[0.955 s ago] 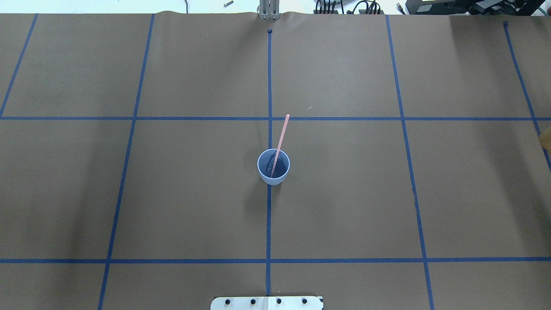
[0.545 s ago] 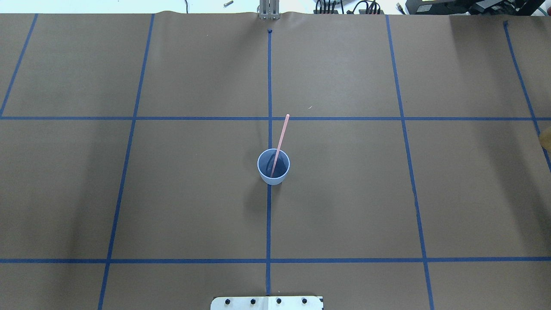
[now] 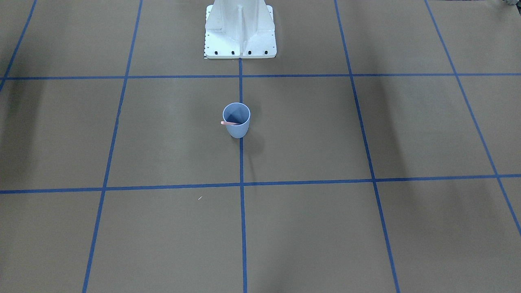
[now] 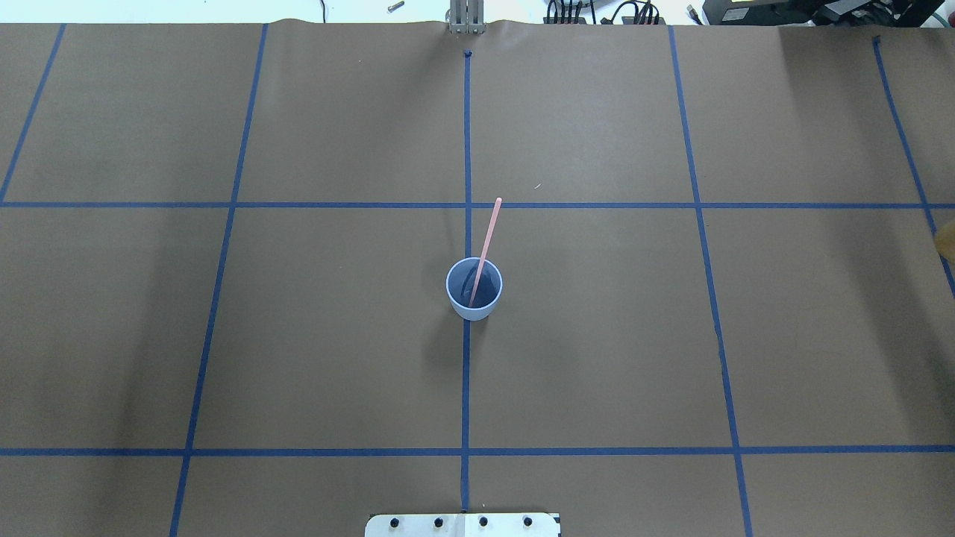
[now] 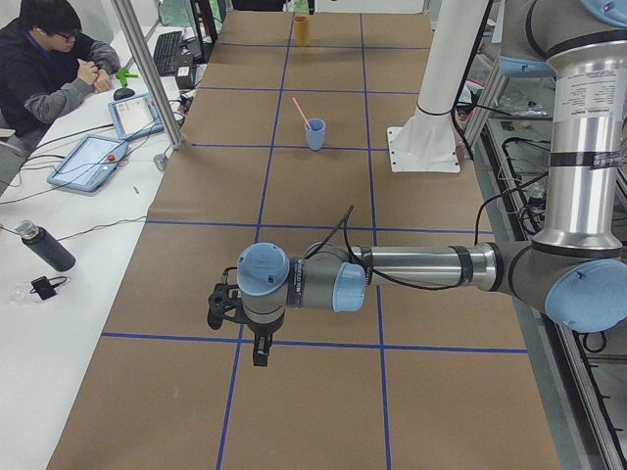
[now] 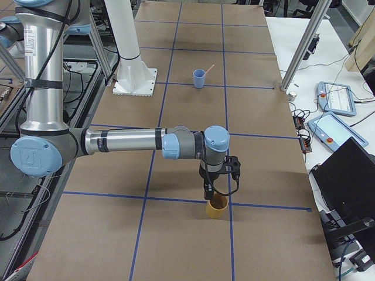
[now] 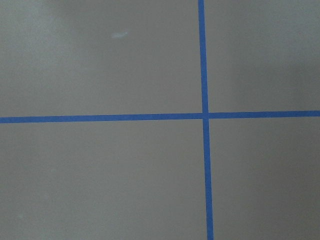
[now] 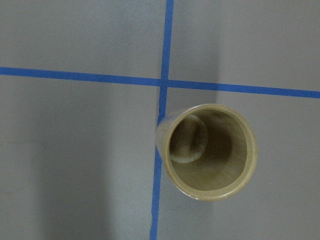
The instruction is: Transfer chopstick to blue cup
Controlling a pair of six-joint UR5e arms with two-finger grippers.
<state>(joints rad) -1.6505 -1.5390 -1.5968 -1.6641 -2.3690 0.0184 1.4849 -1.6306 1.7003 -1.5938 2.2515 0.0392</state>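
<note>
Chopstick [image 4: 486, 247] leaning inside blue cup [image 4: 474, 289]

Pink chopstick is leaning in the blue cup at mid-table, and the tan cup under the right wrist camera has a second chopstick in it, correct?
Not quite. The tan cup is empty: the right wrist-mounted view looks straight into it and shows only its bare bottom. The rest is right: the overhead view shows the pink chopstick leaning in the blue cup at mid-table.
</note>
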